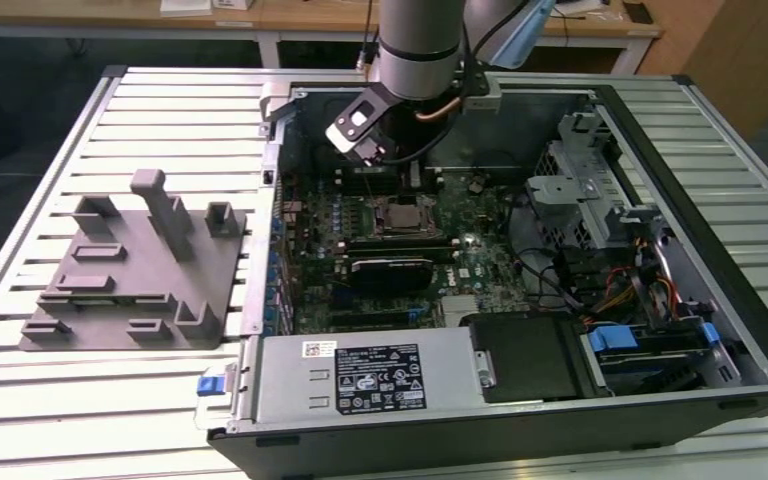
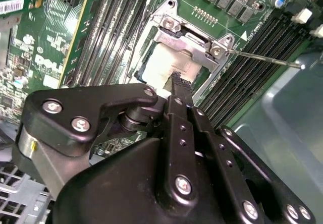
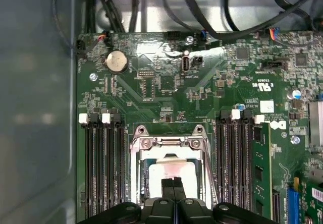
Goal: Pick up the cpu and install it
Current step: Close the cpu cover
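The cpu (image 3: 162,175) is a pale silver-white square lying flat inside the metal socket frame (image 3: 169,143) on the green motherboard (image 3: 212,82). In the second wrist view the cpu (image 2: 164,62) sits under the frame's hinged plate, and the wire lever (image 2: 262,58) sticks out free to one side. My gripper (image 3: 173,183) is shut, its two black fingers pressed together with nothing between them. Their tips hang right over the cpu's middle; whether they touch it I cannot tell. In the exterior view the arm (image 1: 418,50) reaches down into the open computer case above the socket (image 1: 404,215).
Long black memory slots (image 3: 103,168) flank the socket on both sides. Case walls (image 1: 744,290), a drive cage (image 1: 584,200), cables (image 1: 624,290) and the power supply (image 1: 357,375) ring the board. A grey plastic fixture (image 1: 131,270) stands on the slatted table at the exterior view's left.
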Available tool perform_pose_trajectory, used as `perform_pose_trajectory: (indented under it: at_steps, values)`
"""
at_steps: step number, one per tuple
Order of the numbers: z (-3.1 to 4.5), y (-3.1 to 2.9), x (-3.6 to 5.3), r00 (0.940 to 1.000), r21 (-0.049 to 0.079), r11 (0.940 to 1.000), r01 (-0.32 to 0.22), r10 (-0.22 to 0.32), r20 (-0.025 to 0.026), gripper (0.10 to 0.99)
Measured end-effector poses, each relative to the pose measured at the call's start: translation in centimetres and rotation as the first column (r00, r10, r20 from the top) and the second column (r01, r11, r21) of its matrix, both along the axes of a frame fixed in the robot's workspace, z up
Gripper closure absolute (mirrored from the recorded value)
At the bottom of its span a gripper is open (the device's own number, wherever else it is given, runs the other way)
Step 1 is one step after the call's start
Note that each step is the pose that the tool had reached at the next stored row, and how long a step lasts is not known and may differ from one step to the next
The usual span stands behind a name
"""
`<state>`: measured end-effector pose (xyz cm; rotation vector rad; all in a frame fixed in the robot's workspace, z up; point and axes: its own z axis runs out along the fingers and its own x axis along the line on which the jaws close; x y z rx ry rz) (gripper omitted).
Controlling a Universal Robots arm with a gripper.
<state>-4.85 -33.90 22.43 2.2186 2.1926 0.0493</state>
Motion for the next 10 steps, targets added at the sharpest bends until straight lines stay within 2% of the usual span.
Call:
perform_pose_trajectory:
  at_steps: [5,10]
  values:
    - [-0.03,0.00,0.00,0.9959,0.000,0.9959,-0.091,0.091,0.0000,0.980]
    - [-0.07,-0.01,0.00,0.9834,-0.001,0.9834,-0.182,0.182,-0.0001,0.980]
